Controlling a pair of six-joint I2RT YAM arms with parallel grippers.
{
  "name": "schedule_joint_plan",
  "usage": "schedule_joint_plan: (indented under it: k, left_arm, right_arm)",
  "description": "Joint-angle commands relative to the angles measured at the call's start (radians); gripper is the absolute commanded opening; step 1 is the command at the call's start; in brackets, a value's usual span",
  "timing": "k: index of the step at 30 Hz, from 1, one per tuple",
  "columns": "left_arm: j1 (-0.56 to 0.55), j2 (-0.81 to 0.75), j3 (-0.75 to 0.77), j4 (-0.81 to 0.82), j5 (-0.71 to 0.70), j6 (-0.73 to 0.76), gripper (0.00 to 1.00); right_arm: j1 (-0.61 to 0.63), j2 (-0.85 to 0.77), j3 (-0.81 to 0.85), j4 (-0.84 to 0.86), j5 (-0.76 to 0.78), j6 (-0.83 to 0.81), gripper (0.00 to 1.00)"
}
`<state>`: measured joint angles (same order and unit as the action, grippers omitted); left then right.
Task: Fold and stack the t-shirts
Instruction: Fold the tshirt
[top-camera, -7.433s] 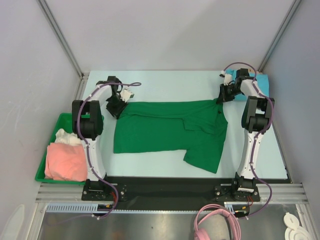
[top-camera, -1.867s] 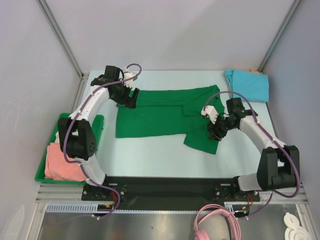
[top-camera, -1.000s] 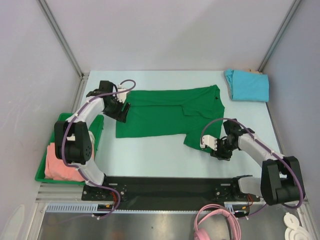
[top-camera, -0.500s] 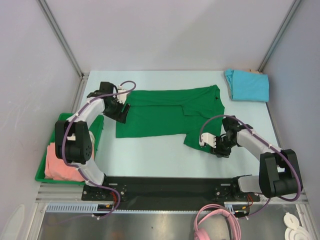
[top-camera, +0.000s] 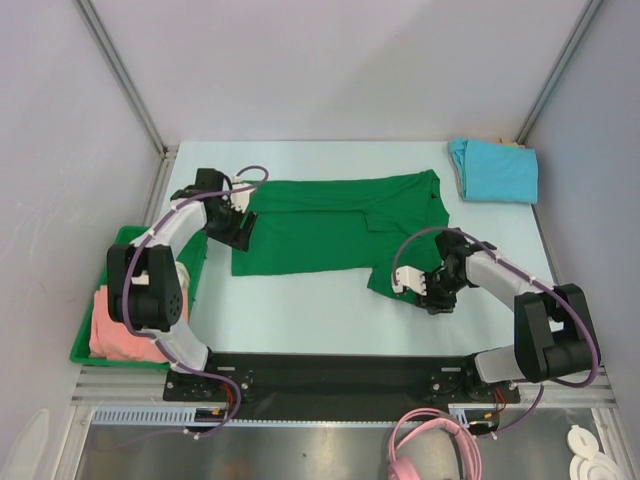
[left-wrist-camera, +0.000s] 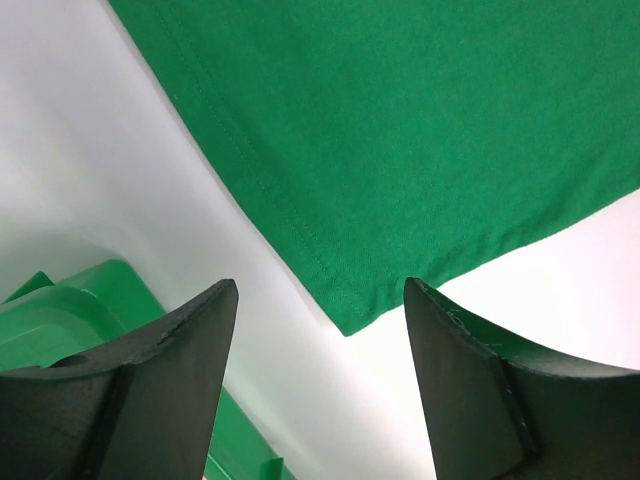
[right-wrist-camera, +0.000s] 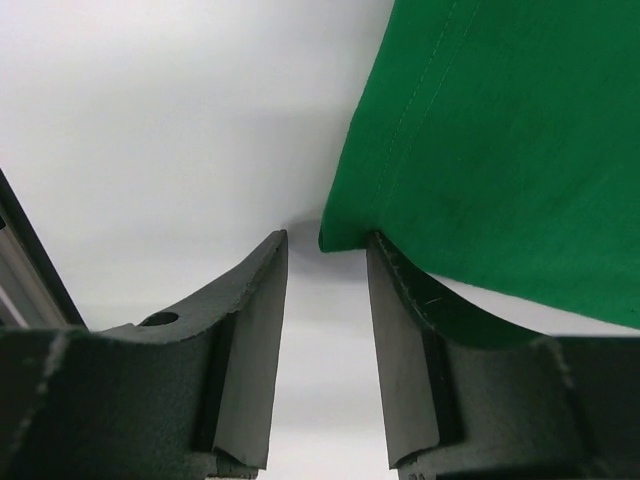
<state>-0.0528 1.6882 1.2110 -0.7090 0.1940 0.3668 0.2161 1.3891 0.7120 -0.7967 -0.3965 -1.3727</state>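
A green t-shirt (top-camera: 330, 232) lies spread on the table, partly folded, with one sleeve corner at the front right. My left gripper (top-camera: 238, 228) is open at the shirt's left edge; the left wrist view shows the shirt's hem corner (left-wrist-camera: 345, 322) between the spread fingers, just beyond their tips. My right gripper (top-camera: 432, 292) is open at the shirt's front right corner; the right wrist view shows that corner (right-wrist-camera: 340, 238) at the tip of the right finger, jaws narrowly apart. A folded light blue t-shirt (top-camera: 494, 168) lies at the back right.
A green bin (top-camera: 122, 242) stands off the table's left edge, holding a pink shirt (top-camera: 130, 322) and a white one (top-camera: 130, 272). The bin's rim shows in the left wrist view (left-wrist-camera: 70, 320). A black strip (top-camera: 330, 368) runs along the table's near edge.
My right gripper has moved from the shirt's back right corner down to its front right corner and edged left toward it. My left gripper has risen slightly at the shirt's left edge.
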Motion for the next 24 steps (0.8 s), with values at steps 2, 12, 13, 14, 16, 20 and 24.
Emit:
schedule_joint_plan:
  k: [2,12,13,14,16,20,24]
  left_arm:
    - [0.008,-0.048,-0.011,0.026,0.015,0.001,0.73]
    - [0.034,-0.065,-0.074,-0.084,0.087,0.0,0.66]
    - [0.045,-0.061,-0.077,-0.108,0.11,0.006,0.65]
    - [0.05,-0.056,-0.08,-0.156,0.137,0.007,0.65]
    - [0.08,-0.033,-0.08,-0.202,0.205,0.014,0.63]
    - [0.102,0.016,-0.064,-0.257,0.248,0.047,0.59]
    - [0.12,0.073,-0.03,-0.26,0.251,0.06,0.56]
  right_arm:
    - [0.022,0.034,0.035,0.011,-0.004,0.003,0.42]
    - [0.042,-0.002,0.023,-0.001,0.021,0.086,0.0]
    - [0.043,-0.025,0.012,-0.001,0.022,0.089,0.0]
    - [0.042,-0.056,0.001,-0.001,0.022,0.098,0.0]
    - [0.042,-0.142,-0.02,0.001,0.019,0.113,0.0]
    - [0.045,-0.232,-0.013,-0.009,0.012,0.182,0.0]
    - [0.046,-0.239,0.0,0.011,0.002,0.241,0.0]
